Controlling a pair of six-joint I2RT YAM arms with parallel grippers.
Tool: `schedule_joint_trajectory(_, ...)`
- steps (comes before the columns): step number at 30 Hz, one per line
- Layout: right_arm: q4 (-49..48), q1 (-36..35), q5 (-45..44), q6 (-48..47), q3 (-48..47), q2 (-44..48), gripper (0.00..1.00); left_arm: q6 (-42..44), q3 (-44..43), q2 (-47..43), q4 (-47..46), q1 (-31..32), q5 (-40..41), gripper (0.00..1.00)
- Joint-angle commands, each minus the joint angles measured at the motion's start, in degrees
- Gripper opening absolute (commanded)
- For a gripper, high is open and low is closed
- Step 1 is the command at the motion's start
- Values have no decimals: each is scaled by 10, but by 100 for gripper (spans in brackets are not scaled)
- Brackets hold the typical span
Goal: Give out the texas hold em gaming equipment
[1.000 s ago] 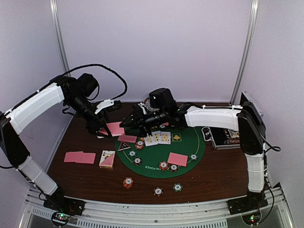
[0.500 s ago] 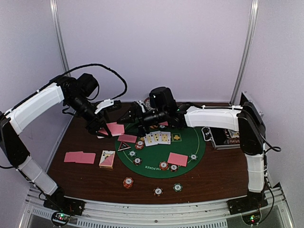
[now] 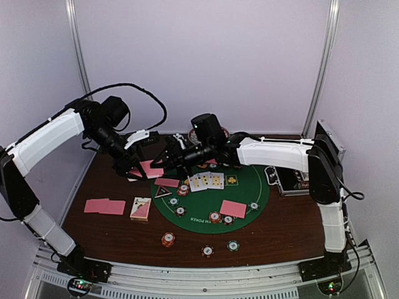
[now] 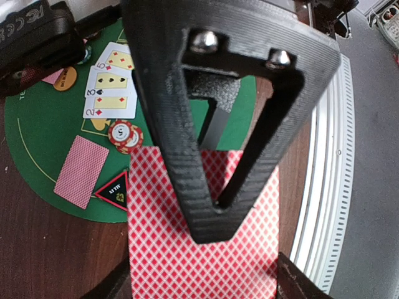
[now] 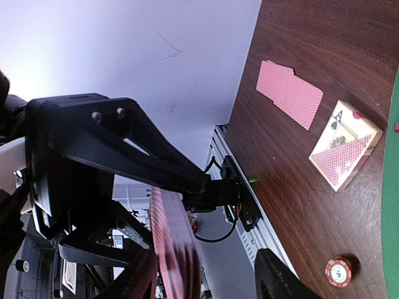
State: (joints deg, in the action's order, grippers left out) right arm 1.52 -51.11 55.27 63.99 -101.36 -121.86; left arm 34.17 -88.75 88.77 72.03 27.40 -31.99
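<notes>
The right gripper [image 3: 163,161] is at the deck of pink-backed cards [image 4: 163,249], which the left gripper [image 3: 128,167] clamps above the table's far left. The right fingers straddle the deck's edge, though I cannot tell whether they pinch a card, so a card draw for dealing looks next. Readable writing is "ALL IN" on the triangle marker [image 4: 113,192], "POKER" on the mat, and 5 on a chip [image 5: 337,271].

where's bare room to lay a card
Bare brown wooden table front right, beside the round green felt mat. Front left too, before two pink-backed cards, beside the orange striped chip. Crowded: the mat's far left, face-up cards and chips.
</notes>
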Motion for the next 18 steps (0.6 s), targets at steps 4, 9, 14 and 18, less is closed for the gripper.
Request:
schedule_joint_trajectory(4,86,11,11,-71,-18,16,55,-3,-22,-7,-13,-4,-15,0)
schedule_joint_trajectory(9,90,20,9,-75,5,32,39,-4,-22,-8,-12,-4,-15,0)
schedule_joint_trajectory(14,85,22,8,-73,16,47,28,-5,-21,-7,-12,-4,-14,0)
schedule_joint_trajectory(18,65,24,9,-58,28,63,23,-4,-21,-6,-12,-4,-14,0)
